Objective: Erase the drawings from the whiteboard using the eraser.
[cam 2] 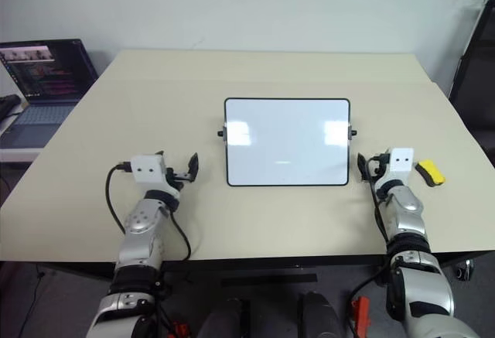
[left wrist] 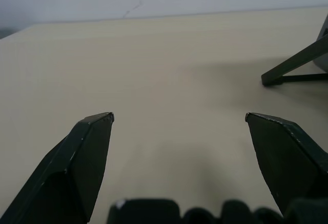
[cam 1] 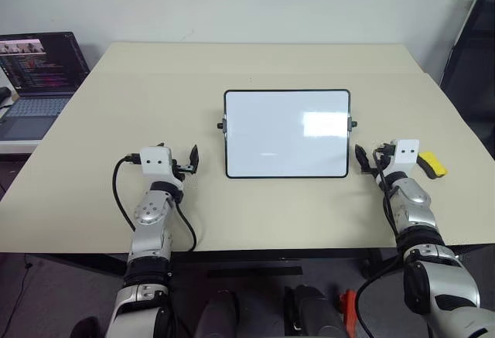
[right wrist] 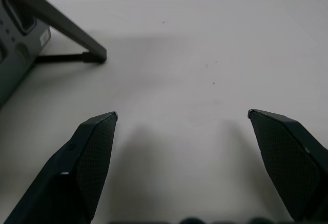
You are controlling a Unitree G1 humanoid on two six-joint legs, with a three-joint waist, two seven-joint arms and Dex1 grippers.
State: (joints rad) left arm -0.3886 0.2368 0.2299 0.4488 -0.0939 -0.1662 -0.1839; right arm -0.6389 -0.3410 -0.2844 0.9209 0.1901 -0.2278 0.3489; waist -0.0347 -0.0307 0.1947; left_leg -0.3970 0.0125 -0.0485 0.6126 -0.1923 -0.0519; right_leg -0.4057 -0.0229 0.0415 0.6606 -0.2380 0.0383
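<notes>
Right pincer (cam 1: 370,155), spread wide, sits between whiteboard (cam 1: 286,133) and yellow eraser (cam 1: 431,164), seemingly touching neither.

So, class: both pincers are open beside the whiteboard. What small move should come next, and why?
Probably shift the right pincer sideways toward the yellow eraser and take hold of it. The eraser lies on the table just outside that arm, neither pincer holds anything, and the whiteboard cannot be wiped without it.
</notes>
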